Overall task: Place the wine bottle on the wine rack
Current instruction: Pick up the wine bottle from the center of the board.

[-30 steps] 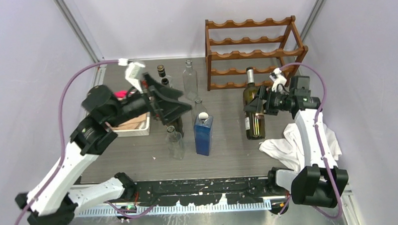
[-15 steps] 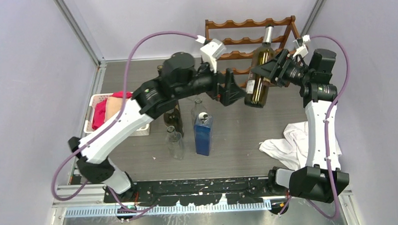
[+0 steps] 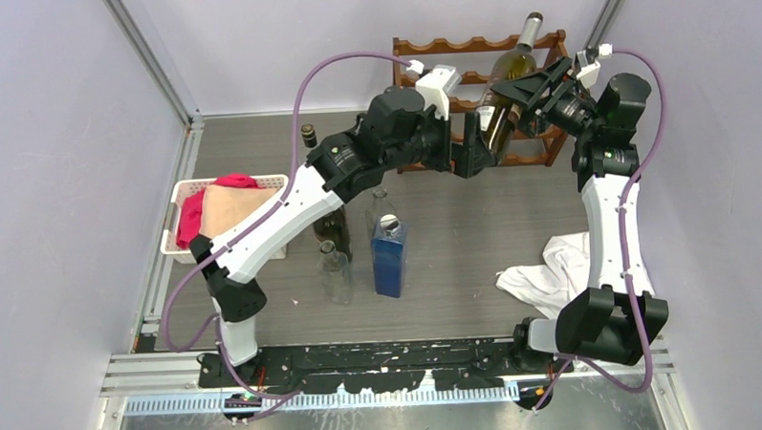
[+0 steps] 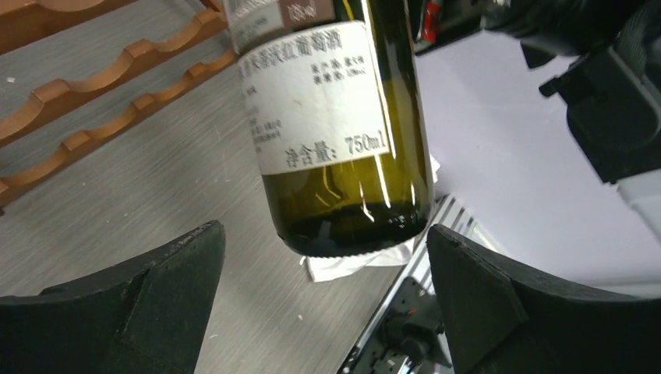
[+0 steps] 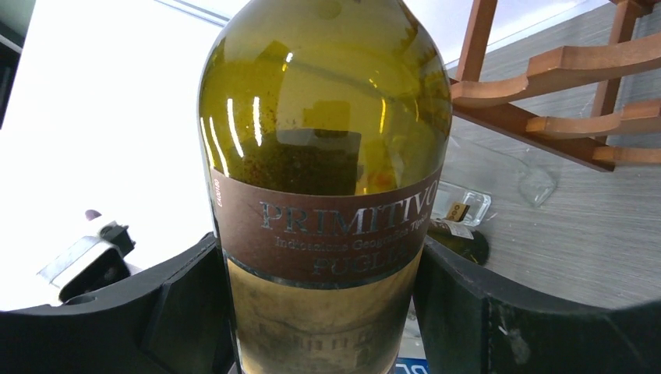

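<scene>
The wine bottle [image 3: 514,65] is olive-green glass with a brown label, tilted in the air with its neck up and to the right. It hangs in front of the upper tiers of the reddish-brown wine rack [image 3: 430,79]. My right gripper [image 3: 512,94] is shut on its body; in the right wrist view both fingers [image 5: 187,304] press the label of the wine bottle [image 5: 323,195]. My left gripper [image 3: 477,154] is open just below the base. In the left wrist view the bottle's base [image 4: 343,226] sits between the tips of the wide-apart fingers [image 4: 148,296], touching neither.
Several bottles stand mid-table: a blue square one [image 3: 390,258], clear ones [image 3: 336,274] and a dark one [image 3: 309,136]. A white basket [image 3: 174,222] with red and tan cloth sits at the left. A white cloth [image 3: 551,271] lies at the right. The left arm spans the table's middle.
My right arm raised the bottle from above the table up to the rack's top and tilted it. My left arm swung from over the standing bottles across to below the bottle's base, jaws widening.
</scene>
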Motion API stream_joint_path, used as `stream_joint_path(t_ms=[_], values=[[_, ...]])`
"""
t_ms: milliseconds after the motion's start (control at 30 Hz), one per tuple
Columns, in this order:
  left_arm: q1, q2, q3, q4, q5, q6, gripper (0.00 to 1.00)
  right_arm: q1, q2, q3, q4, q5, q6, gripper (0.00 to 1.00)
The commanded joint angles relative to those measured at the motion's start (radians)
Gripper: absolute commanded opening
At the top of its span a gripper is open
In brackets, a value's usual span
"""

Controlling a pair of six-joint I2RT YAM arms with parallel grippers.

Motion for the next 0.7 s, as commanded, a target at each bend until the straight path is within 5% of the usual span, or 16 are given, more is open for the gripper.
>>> stream_joint_path(t_ms=[0, 467, 600, 667], values=[[0.031, 0.005, 0.052, 0.103, 0.022, -0.106, 1.0, 0.006, -0.024, 0.057, 0.158, -0.018, 0.08, 0.01], [0.036, 0.145, 0.167, 0.119, -0.029, -0.253, 0.94, 0.098, -0.036, 0.086, -0.003, 0.061, -0.093, 0.01], [0.036, 0.154, 0.173, 0.12, -0.037, -0.26, 0.71, 0.105, -0.043, 0.1, -0.054, 0.079, -0.151, 0.01], [0.036, 0.151, 0.171, 0.122, -0.036, -0.255, 0.34, 0.105, -0.045, 0.103, -0.071, 0.085, -0.174, 0.01]])
